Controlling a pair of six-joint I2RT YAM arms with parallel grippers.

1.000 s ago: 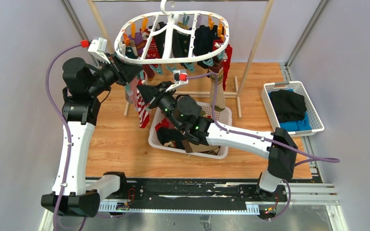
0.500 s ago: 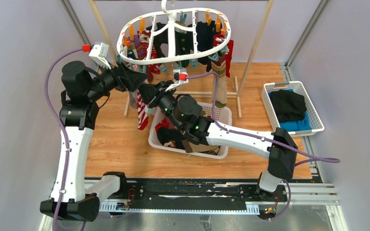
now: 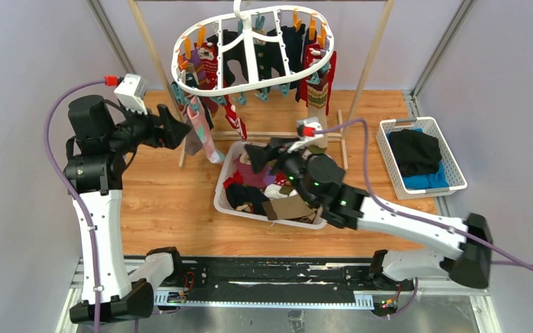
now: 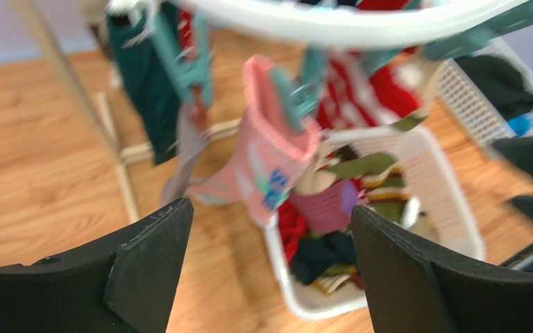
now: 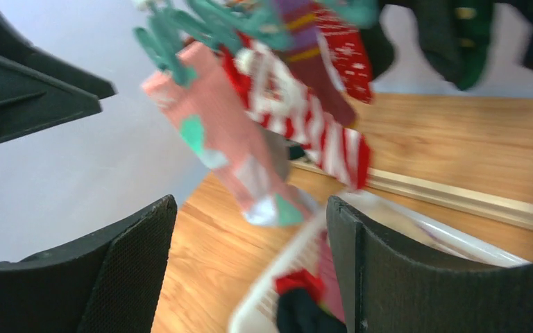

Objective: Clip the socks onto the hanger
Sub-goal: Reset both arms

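The white oval hanger [image 3: 178, 66] hangs from the wooden frame with several socks clipped under it. At its left end a pink sock [image 3: 201, 135] dangles from a teal pin, with a red-white striped sock [image 3: 234, 119] beside it. My left gripper [image 3: 179, 130] is open and empty, just left of the pink sock [image 4: 271, 159] and apart from it. My right gripper [image 3: 252, 156] is also open and empty, above the left end of the sock basket [image 3: 221, 198]. Its wrist view looks across at the pink sock [image 5: 222, 139] and the striped sock [image 5: 305, 125]. Both wrist views are blurred.
Loose socks [image 3: 271, 191] of mixed colours fill the white basket below the hanger. A second white basket [image 3: 388, 149] at the right holds black and blue folded clothes. The wooden frame's pole [image 3: 368, 69] and base bars stand behind the sock basket.
Both grippers have opened and drawn away from the hanger's left rim: the left one went left, the right one back and right over the basket. The hanger has swung and the pink sock hangs free.
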